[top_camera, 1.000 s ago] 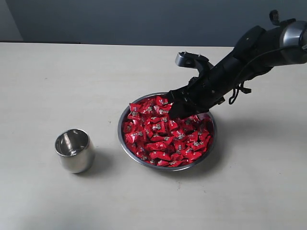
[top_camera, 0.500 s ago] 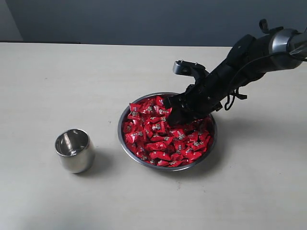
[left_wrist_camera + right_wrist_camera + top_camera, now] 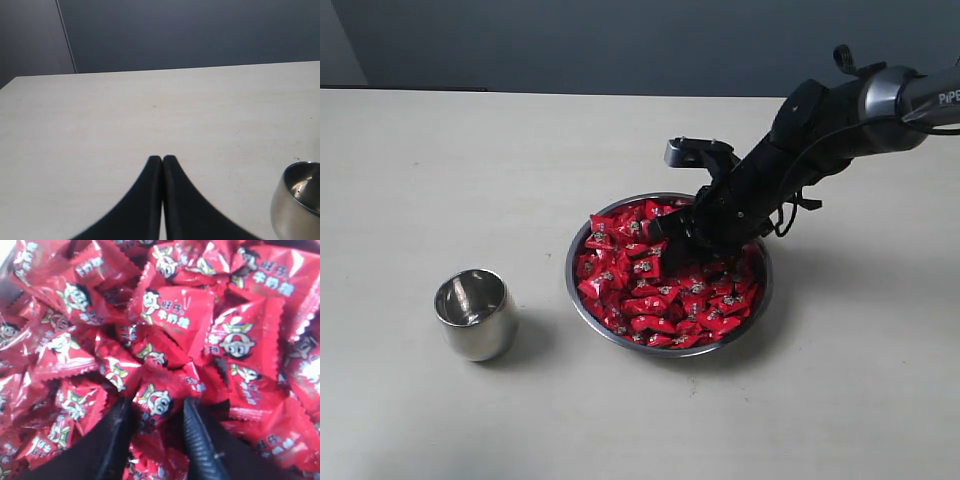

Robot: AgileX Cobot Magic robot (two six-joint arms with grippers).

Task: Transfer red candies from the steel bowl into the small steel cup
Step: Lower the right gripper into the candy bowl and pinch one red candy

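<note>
The steel bowl (image 3: 569,278) sits mid-table, heaped with red candies (image 3: 650,295). My right gripper (image 3: 665,233) is dug into the pile near the bowl's middle. In the right wrist view this gripper (image 3: 157,405) is open, its two black fingers straddling one red candy (image 3: 156,396), with a dark gap beside one finger. More red candies (image 3: 175,315) fill that view. The small steel cup (image 3: 473,312) stands empty on the left of the bowl. My left gripper (image 3: 162,159) is shut on nothing above bare table, with the cup (image 3: 300,197) off to its side.
The pale table (image 3: 440,160) runs back to a dark grey wall (image 3: 620,40). My right arm (image 3: 820,125) slants in from the upper right over the bowl's far rim. The left arm does not show in the exterior view.
My right gripper has slid left across the bowl and sunk deeper into the candies. The cup and bowl have not moved.
</note>
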